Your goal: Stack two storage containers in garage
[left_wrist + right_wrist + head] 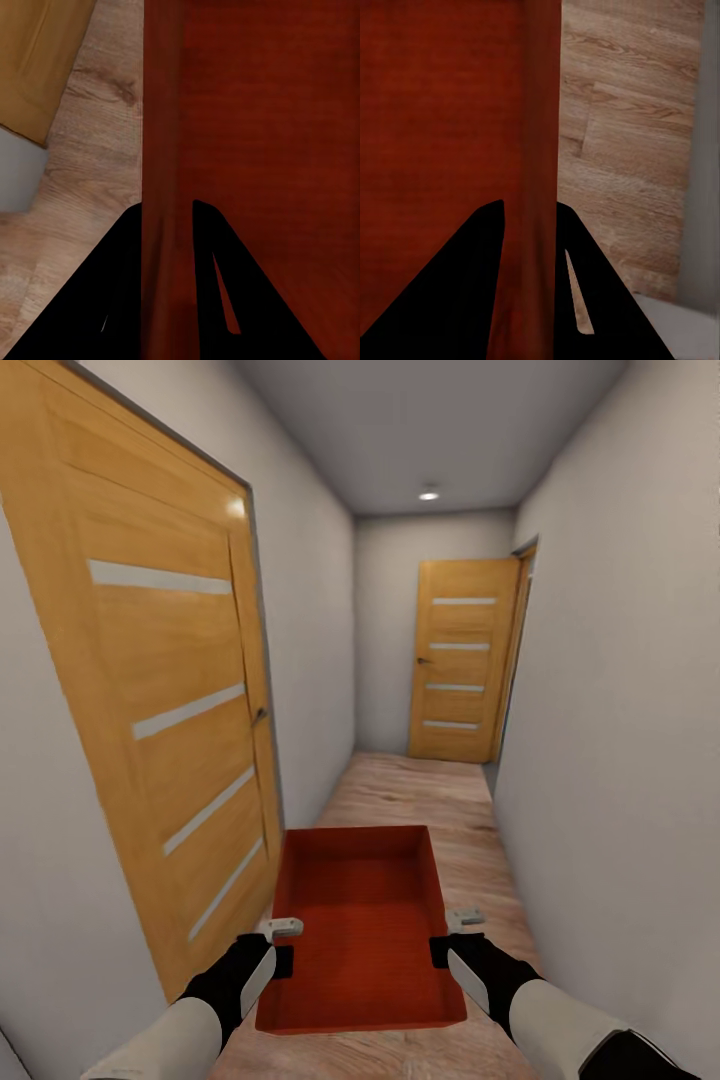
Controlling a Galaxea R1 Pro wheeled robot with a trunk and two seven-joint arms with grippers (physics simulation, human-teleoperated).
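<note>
an orange-red storage container (362,920) is carried level in a narrow hallway, above the wood plank floor (420,790). its left long wall is clamped by the left gripper (283,960), one of the fingers (112,300) outside the wall and the other inside. its right long wall is clamped the same way by the right gripper (442,950). a wooden door (160,690) is passed on the left wall, and a second door (462,660) is seen at the hallway's far end.
</note>
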